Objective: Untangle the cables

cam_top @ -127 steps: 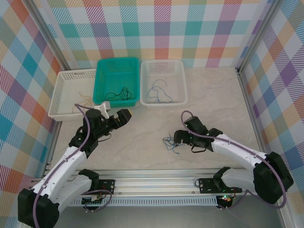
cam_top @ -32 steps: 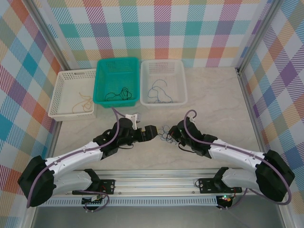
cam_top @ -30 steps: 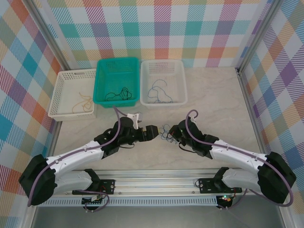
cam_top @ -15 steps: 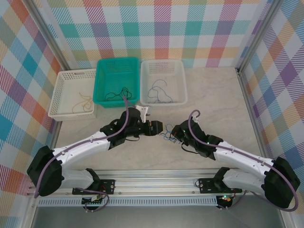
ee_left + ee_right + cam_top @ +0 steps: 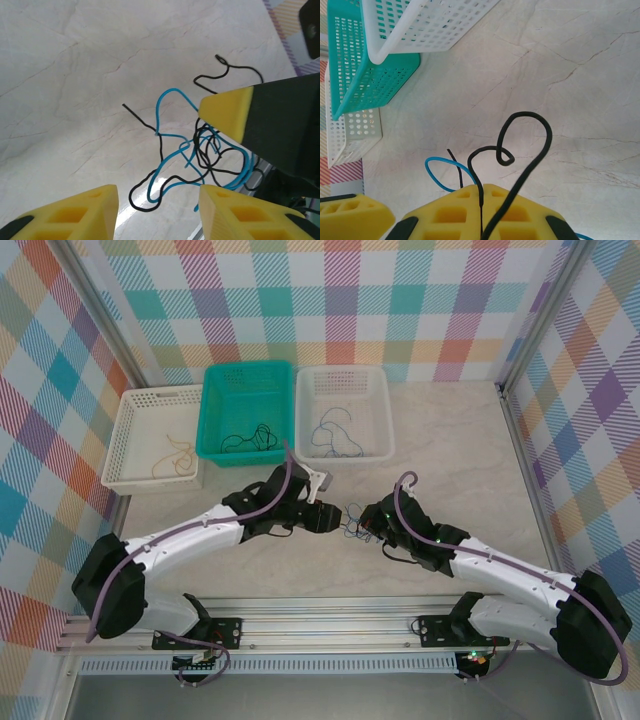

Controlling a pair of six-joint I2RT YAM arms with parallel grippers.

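The cables (image 5: 352, 525) are a small clump of blue and black wires held up off the table between my two grippers. My right gripper (image 5: 367, 517) is shut on a black cable (image 5: 527, 145), which curls up in a loop from between its yellow fingers (image 5: 450, 215); a blue cable (image 5: 440, 172) loops just beside them. My left gripper (image 5: 335, 517) faces it from the left with its jaws apart. In the left wrist view, blue and black loops of the cables (image 5: 200, 150) lie ahead of my left gripper (image 5: 159, 212), the lowest loop reaching between its fingertips. The right gripper's yellow fingertip (image 5: 227, 112) hangs over the clump.
Three baskets stand in a row at the back: a white one (image 5: 120, 440) with a tan wire, a teal one (image 5: 208, 410) with black wires, and a white one (image 5: 385, 410) with blue wires. The teal basket (image 5: 365, 70) and a white basket (image 5: 420, 25) stand ahead of the right wrist.
My left gripper has moved right and forward up to the clump, and its jaws have narrowed. The right gripper has closed on the cables, almost in place.
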